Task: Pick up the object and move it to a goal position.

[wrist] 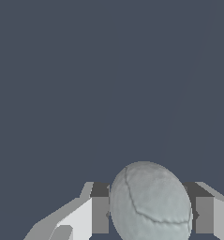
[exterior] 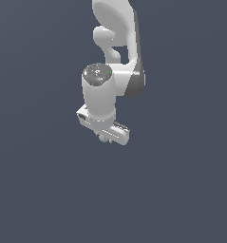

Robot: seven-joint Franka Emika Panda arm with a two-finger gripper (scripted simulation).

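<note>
The gripper (exterior: 104,137) is clamped on the pale sphere (wrist: 150,202), which sits between its fingers (wrist: 100,214) at six o'clock beneath the wrist, so I judge the carry underway, needing steady travel to an unseen goal.

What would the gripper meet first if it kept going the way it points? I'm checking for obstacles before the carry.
Nothing shows ahead: beyond the gripper, shut on the sphere, only bare grey background appears. Depth is unclear.

Flat, even light, rather dim against the dark backdrop. No cast shadows, no glare. Both renders look soft, slightly blurred.
</note>
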